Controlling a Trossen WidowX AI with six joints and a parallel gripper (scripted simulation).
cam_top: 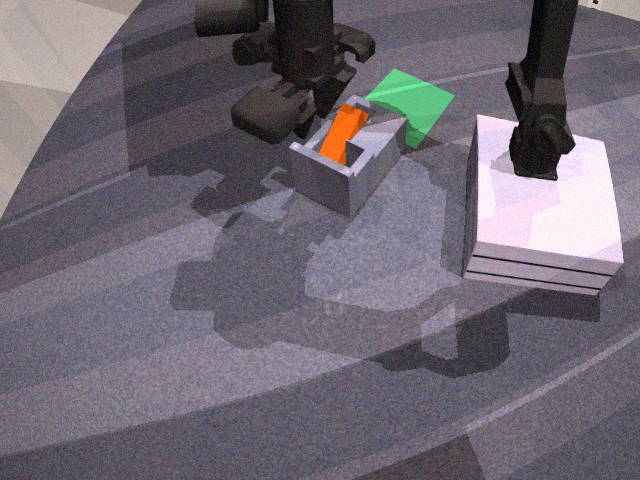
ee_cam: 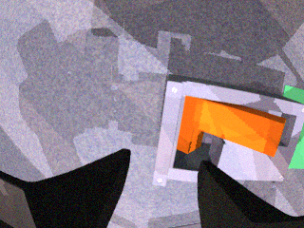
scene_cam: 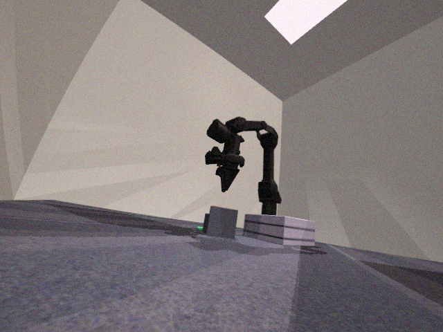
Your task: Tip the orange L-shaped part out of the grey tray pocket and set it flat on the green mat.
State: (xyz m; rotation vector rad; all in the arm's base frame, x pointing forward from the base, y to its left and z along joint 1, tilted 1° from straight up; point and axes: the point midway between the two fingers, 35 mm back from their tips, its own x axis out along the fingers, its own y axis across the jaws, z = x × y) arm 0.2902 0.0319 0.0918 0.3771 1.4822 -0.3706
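Observation:
The orange L-shaped part (cam_top: 341, 135) (ee_cam: 237, 125) lies in the pocket of the grey tray (cam_top: 323, 186) (scene_cam: 223, 222) (ee_cam: 169, 125). It looks tilted: its L-shaped end sits low in the pocket, and its other end, on the green mat's side, stands raised. The green mat (cam_top: 413, 98) (scene_cam: 199, 227) (ee_cam: 296, 148) lies bare beside the tray. My gripper (cam_top: 313, 127) (scene_cam: 224, 190) (ee_cam: 164, 163) is partly open, with nothing between the fingers. It hangs above the tray, near the L-shaped end, clear of the part.
A white block (cam_top: 547, 211) (scene_cam: 300, 231) with dark stripes stands beside the tray and carries the arm's base (cam_top: 540, 149). The tray's walls rise around the part. The arm's shadows fall across the table and part of the mat.

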